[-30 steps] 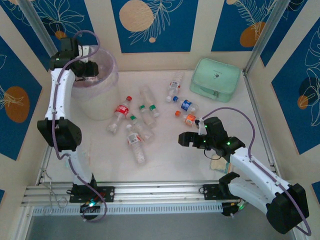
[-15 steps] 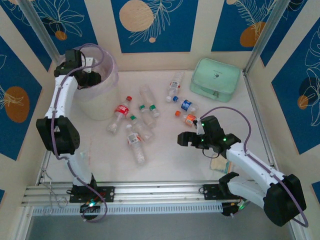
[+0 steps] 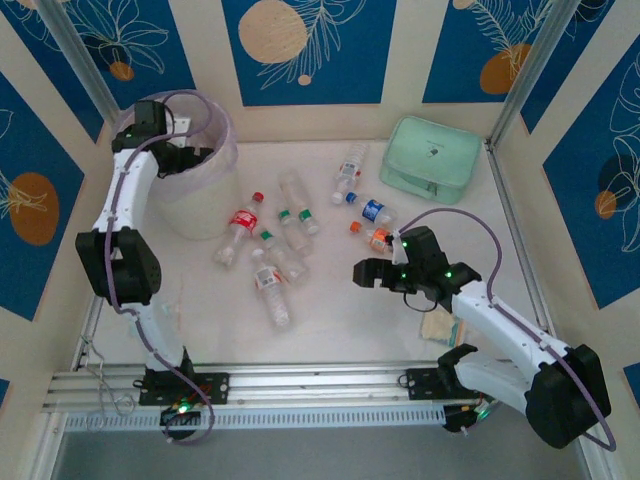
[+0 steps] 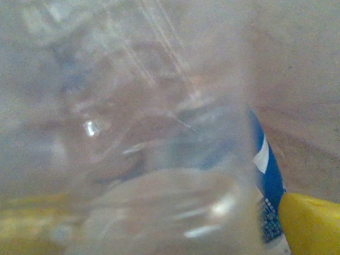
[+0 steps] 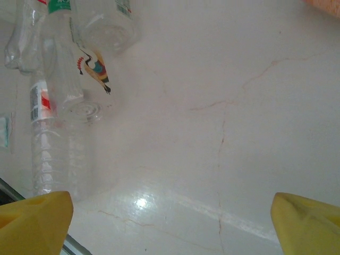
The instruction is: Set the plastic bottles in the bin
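The plastic bottles look light, thin-walled and slick, likely to dent or skid, so a pinch across the mid-body seems safest. Most lie scattered mid-table, apart from the bin at far left. The left gripper hangs over the bin, jaws wide around a blue-labelled bottle. The right gripper hovers wide open near an orange-capped bottle. The mint-green case and beige packet block nothing.

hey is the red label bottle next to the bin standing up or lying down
Lying down. The red-label bottle lies on its side on the table, beside the bin.
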Robot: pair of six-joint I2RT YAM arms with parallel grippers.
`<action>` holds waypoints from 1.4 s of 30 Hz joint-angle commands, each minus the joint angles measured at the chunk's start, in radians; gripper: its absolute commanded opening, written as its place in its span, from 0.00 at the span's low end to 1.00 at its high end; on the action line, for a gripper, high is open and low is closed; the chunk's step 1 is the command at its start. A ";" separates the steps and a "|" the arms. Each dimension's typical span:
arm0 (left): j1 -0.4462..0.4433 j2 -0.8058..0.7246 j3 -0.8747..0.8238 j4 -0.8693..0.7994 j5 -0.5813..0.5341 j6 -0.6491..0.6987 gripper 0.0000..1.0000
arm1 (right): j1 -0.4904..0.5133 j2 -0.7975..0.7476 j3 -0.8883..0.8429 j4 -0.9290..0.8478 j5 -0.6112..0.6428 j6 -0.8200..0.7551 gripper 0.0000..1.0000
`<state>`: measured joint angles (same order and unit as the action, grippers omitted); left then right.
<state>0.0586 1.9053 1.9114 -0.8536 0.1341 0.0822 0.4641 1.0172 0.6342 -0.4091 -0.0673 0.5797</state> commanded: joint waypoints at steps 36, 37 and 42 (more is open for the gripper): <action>-0.696 -0.888 -0.944 0.165 -0.345 -0.851 1.00 | -0.322 0.135 0.068 0.027 -0.058 0.101 0.99; -0.718 -0.880 -0.988 0.195 -0.336 -0.903 1.00 | -0.322 0.140 0.074 0.019 -0.064 0.104 0.99; -0.789 -0.789 -1.111 0.285 -0.281 -1.047 0.99 | -0.324 0.141 0.061 0.019 -0.063 0.100 0.99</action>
<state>-0.6975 1.0794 0.8364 -0.6590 -0.1722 -0.8238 0.1452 1.1580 0.6884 -0.3820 -0.1059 0.6708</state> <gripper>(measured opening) 0.988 0.990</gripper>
